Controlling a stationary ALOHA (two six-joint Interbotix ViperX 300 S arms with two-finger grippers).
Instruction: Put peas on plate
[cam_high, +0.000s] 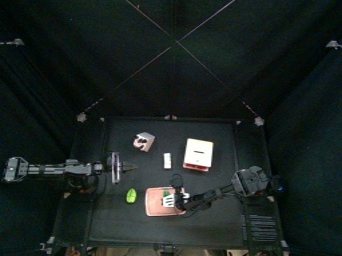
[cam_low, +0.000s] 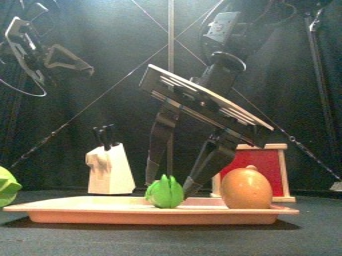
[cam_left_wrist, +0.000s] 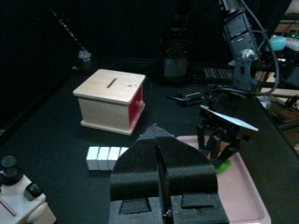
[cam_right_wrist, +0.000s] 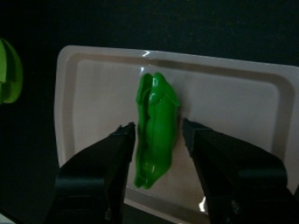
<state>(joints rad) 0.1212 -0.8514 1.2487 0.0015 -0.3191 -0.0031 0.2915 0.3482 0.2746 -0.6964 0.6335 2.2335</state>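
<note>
Two right fingers (cam_right_wrist: 117, 156) astride peas (cam_right_wrist: 153, 125)

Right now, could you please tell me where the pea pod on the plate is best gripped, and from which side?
Grip the pea pod across its narrow middle, coming straight down from above. It lies flat and crosswise on the plate, so its long sides are the only faces free to pinch. The right gripper already hangs over it with one jaw on each side.

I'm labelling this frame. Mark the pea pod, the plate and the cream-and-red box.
pea pod (cam_right_wrist: 153, 131): right wrist view, middle of the pod, between the right gripper's open jaws.
plate (cam_right_wrist: 246, 114): right wrist view, bare pink surface beside the pod.
cream-and-red box (cam_left_wrist: 108, 92): left wrist view, its cream top.
</note>
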